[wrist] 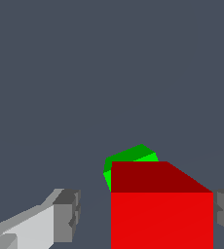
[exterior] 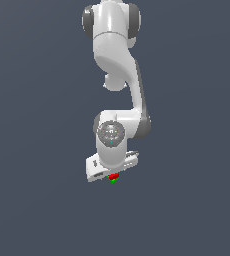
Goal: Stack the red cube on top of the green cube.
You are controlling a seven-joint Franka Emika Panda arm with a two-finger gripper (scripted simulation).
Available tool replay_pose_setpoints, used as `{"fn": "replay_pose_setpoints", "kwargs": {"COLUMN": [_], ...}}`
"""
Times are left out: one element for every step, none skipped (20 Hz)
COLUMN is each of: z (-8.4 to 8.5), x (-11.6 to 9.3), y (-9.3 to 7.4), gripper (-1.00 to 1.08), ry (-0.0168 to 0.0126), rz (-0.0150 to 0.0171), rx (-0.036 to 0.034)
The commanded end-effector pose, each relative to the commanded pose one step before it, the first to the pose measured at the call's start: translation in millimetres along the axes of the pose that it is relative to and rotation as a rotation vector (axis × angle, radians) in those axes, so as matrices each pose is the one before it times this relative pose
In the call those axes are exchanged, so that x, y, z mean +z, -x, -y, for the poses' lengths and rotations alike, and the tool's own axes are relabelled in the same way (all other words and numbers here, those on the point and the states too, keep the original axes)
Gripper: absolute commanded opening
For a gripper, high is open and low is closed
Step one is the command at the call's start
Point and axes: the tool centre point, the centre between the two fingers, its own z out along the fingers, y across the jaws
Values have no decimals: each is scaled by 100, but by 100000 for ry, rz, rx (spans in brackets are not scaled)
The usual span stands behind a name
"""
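Dark grey bench lies under the white arm. Fingers (wrist: 143, 219) stand spread, 1 clearly apart from the small red cube (wrist: 161, 214), which sits square over the small green cube (wrist: 132, 156), itself turned askew.

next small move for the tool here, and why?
Probably lift the tool straight up. In the wrist view its fingers stand apart from the red cube, with a gap on one side, so it looks released. The red cube covers most of the green cube, apparently stacked on it.
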Motion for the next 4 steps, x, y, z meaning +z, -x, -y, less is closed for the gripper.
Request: {"fn": "replay_pose_setpoints", "kwargs": {"z": [-6, 0, 0, 0], "x": [-3, 0, 0, 0], "y": [-8, 0, 0, 0], "gripper": [100, 100, 100, 100], "ry": [8, 0, 0, 0], "rz": [-7, 0, 0, 0], "rx": [9, 0, 0, 0]}}
